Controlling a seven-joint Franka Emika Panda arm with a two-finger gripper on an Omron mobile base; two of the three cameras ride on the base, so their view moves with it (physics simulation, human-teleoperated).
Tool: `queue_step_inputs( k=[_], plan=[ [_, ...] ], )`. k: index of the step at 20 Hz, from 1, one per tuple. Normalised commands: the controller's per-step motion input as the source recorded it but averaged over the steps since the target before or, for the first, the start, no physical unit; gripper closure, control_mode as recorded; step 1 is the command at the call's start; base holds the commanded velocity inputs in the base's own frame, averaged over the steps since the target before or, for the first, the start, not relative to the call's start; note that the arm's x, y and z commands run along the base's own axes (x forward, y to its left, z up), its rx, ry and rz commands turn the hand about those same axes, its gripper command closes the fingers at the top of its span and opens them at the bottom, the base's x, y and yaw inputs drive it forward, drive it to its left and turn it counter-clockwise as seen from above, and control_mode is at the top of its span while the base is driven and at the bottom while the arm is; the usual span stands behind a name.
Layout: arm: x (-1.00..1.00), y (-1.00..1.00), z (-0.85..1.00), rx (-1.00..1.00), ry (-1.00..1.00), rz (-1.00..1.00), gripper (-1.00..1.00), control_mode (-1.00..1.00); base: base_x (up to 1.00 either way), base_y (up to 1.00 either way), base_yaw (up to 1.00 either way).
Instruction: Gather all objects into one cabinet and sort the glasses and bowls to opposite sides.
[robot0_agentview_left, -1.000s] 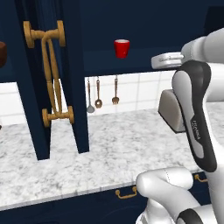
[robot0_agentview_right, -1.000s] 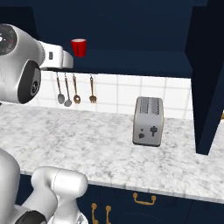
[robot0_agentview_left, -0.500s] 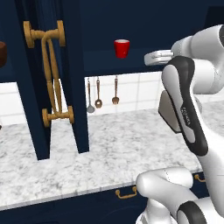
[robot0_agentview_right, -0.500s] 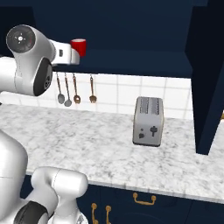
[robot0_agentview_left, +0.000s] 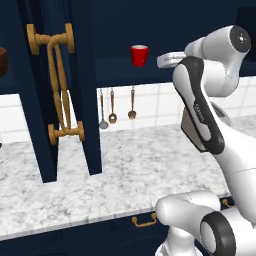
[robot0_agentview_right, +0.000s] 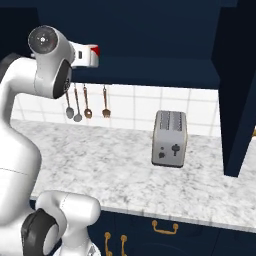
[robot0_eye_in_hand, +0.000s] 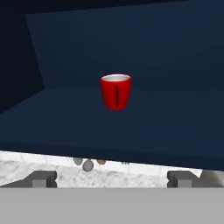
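Standing upright on the cabinet (robot0_eye_in_hand: 175, 61) shelf, the red cup (robot0_eye_in_hand: 116, 91) faces spread, empty fingers (robot0_eye_in_hand: 43, 178).

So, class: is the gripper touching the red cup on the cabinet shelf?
Apart. In the hand view the red cup stands alone on the shelf, well beyond the open gripper.

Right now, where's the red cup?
The red cup stands upright on the open cabinet shelf, centre of the hand view, above the hanging utensils.
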Motion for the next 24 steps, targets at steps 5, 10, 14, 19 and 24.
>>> queue_step_inputs(
  k=[5,10,14,19,24],
  plan=[
    [0.75,0.01,0.0,0.0,0.0,0.0,-1.0,-1.0,0.0,0.0,0.0],
    [0.41,0.03,-0.18,0.0,-0.01,0.0,-1.0,-1.0,0.0,0.0,0.0],
    [0.3,0.13,-0.24,0.0,-0.02,0.0,-1.0,-1.0,0.0,0.0,0.0],
    [0.41,0.16,-0.02,0.0,0.0,0.0,-1.0,-1.0,0.0,0.0,0.0],
    [0.32,0.01,0.0,0.0,0.0,0.0,-1.0,-1.0,0.0,0.0,0.0]
  ],
)
